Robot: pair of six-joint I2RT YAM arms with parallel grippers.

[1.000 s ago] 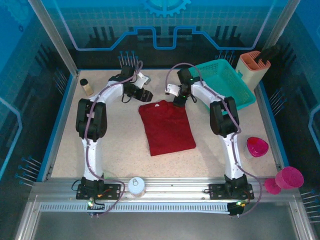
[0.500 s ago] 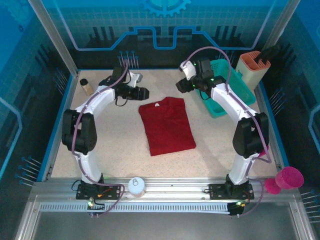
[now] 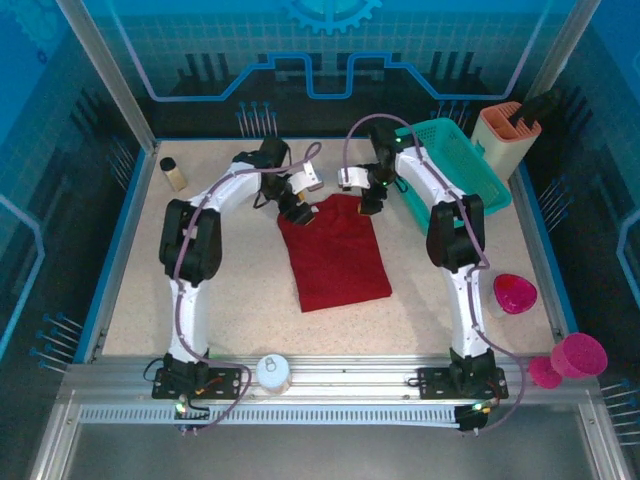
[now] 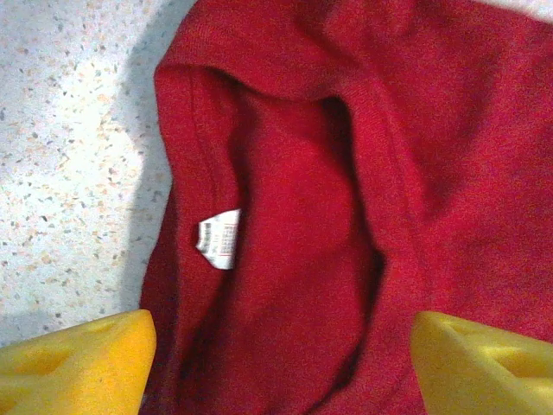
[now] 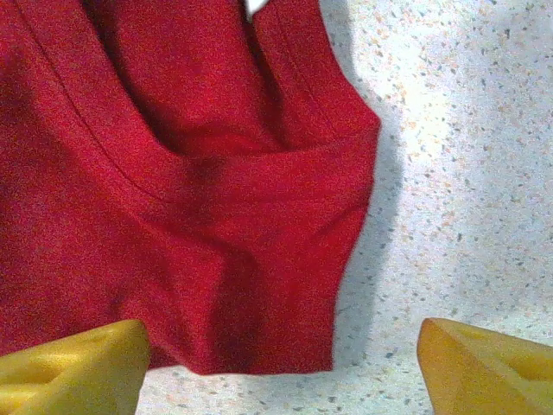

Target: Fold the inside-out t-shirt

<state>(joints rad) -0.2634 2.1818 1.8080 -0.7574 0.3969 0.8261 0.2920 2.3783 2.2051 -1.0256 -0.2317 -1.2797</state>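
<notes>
The inside-out t-shirt (image 3: 335,255) lies flat on the table as a dark red folded rectangle, collar end at the far side. My left gripper (image 3: 300,208) hovers over the far left corner, open. In the left wrist view its yellow fingertips (image 4: 73,363) stand wide apart over the collar and white label (image 4: 218,238), the left gripper (image 4: 285,367) gripping nothing. My right gripper (image 3: 368,203) is over the far right corner, open. The right gripper (image 5: 281,367) straddles the shirt's corner (image 5: 259,285), one fingertip (image 5: 484,363) over bare table.
A teal basket (image 3: 455,165) sits at the back right, close behind the right arm, with a peach holder (image 3: 505,125) beyond it. A small bottle (image 3: 173,173) stands at the back left. A pink bowl (image 3: 514,293), pink cup (image 3: 578,355) and white can (image 3: 272,371) sit nearer.
The right gripper pulled back from the shirt's far edge half a second ago, then both grippers moved in over its far corners with jaws wider. The shirt has not moved.
</notes>
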